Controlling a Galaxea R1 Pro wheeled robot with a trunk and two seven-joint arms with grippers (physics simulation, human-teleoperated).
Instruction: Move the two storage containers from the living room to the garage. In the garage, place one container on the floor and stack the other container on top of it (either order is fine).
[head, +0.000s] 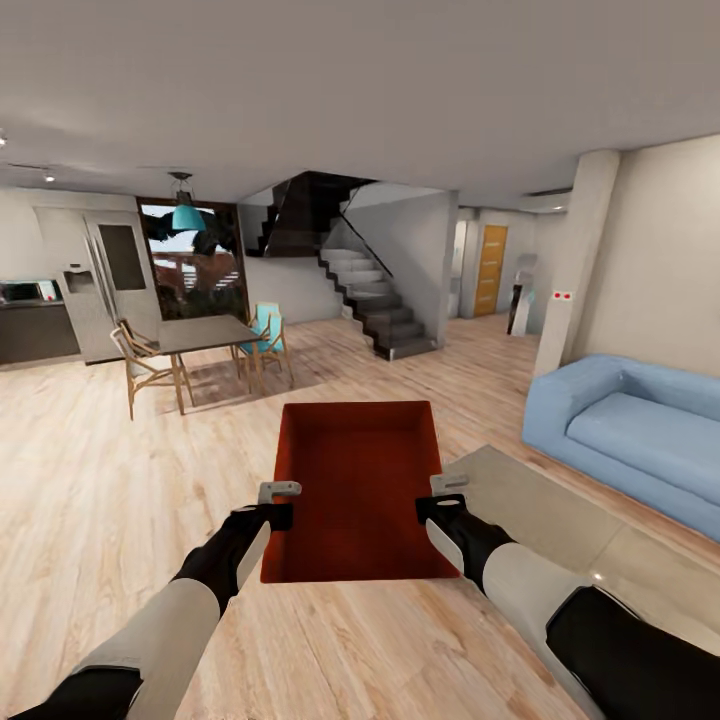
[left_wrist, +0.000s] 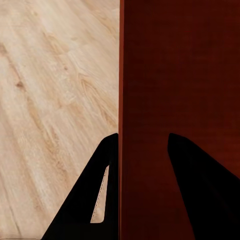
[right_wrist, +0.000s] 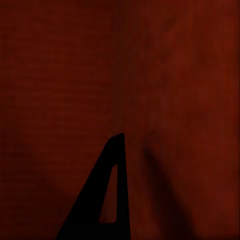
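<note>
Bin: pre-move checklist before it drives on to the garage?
1. Left gripper on the bin: ok, its fingers straddle the left wall in the left wrist view.
2. Right gripper on the right wall: cannot tell, one finger shows against red.
3. Bin level and off the wood floor: ok.
4. Bin empty: ok.
5. Path ahead: ok, open floor between the dining table and the sofa.
6. Second bin, garage: cannot tell.

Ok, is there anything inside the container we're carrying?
The storage container looks empty: only its bare red bottom and walls show. The left gripper and right gripper grip its side walls.
</note>
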